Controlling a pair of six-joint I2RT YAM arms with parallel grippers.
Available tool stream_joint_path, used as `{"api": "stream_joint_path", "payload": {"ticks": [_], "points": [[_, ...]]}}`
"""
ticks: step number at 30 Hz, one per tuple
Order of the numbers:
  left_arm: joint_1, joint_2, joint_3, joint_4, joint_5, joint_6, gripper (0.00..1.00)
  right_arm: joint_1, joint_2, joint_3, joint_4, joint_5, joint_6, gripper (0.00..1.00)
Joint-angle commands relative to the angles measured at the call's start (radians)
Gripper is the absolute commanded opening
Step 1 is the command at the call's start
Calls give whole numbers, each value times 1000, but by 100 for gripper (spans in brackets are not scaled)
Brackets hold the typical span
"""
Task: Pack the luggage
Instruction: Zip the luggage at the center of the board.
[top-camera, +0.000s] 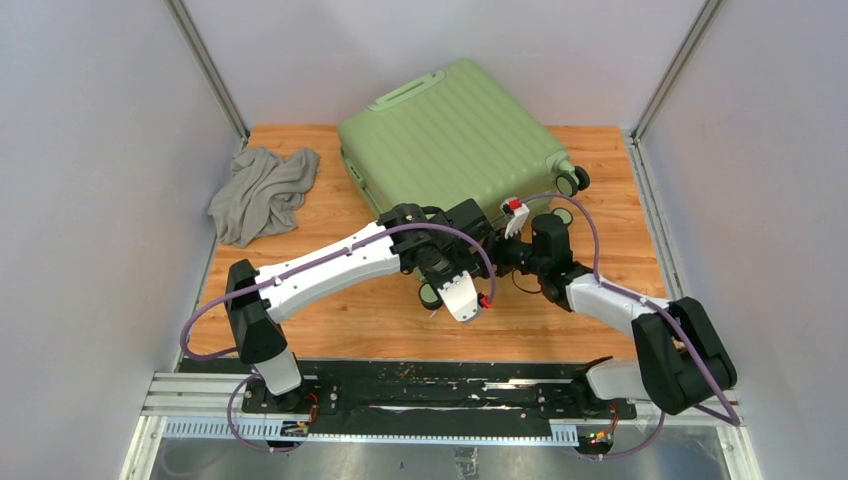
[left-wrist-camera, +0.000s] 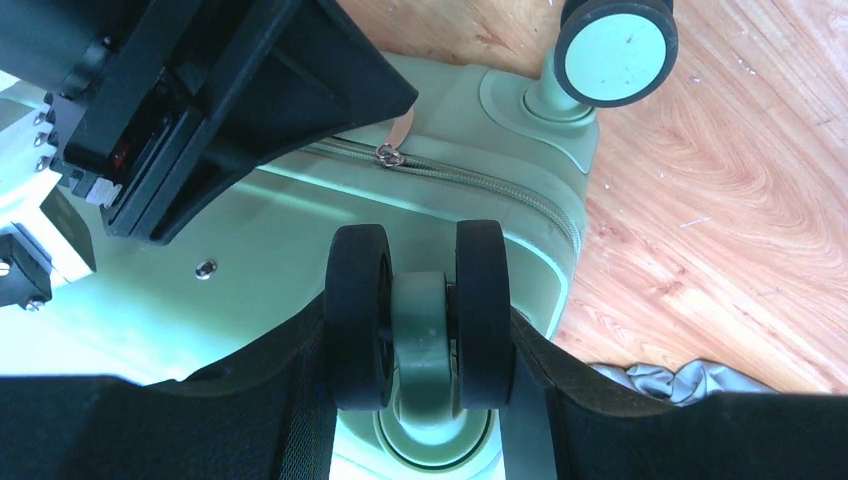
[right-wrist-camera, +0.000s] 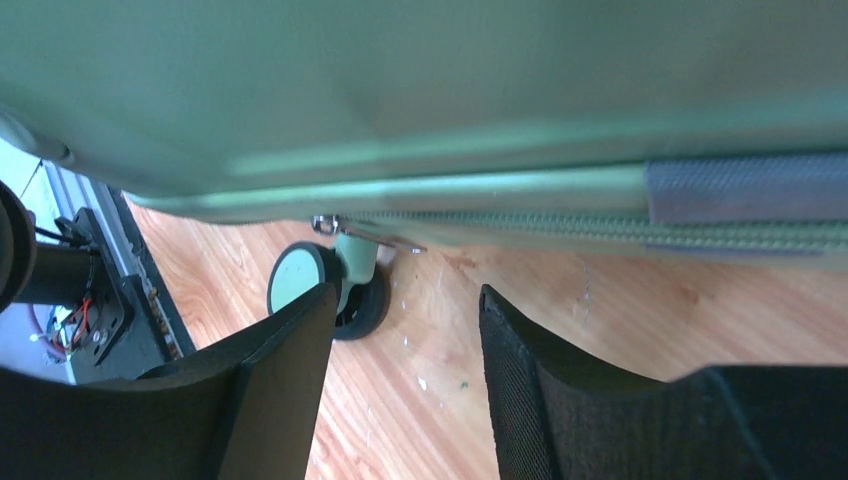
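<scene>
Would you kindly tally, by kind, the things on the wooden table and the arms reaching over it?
Light-green suitcase: 1
Grey cloth: 1
Robot arms: 2 (left arm, right arm)
Total: 4

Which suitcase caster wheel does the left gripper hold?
The twin-tyred caster low in the left wrist view, clamped between the fingers of the left gripper. The other caster shows its pale green face, untouched.
</scene>
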Motion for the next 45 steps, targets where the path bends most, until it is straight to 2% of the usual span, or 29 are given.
{"api": "stream_joint_path", "payload": {"ticks": [1, 10, 17, 23, 27, 34, 37, 42, 45], "points": [[-33, -84, 93, 59, -100, 158, 0, 20, 39, 12, 172, 23, 19, 59], [-38, -89, 112, 60, -127, 172, 0, 59, 130, 0, 309, 62, 56, 61], [-41, -70, 145, 62, -138, 161, 0, 81, 172, -22, 424, 69, 114, 49], [-46, -51, 172, 61, -149, 150, 0, 134, 169, -53, 472, 133, 129, 46], [-47, -42, 183, 62, -155, 146, 0, 169, 147, -77, 481, 218, 131, 44], [-52, -43, 183, 62, -157, 131, 0, 173, 110, -97, 465, 315, 131, 28], [-52, -47, 182, 62, -157, 126, 0, 173, 91, -99, 438, 358, 123, 26], [-54, -52, 177, 62, -160, 125, 0, 173, 93, -83, 424, 357, 115, 23], [-53, -51, 176, 61, -166, 121, 0, 173, 98, -75, 427, 339, 123, 19]]}}
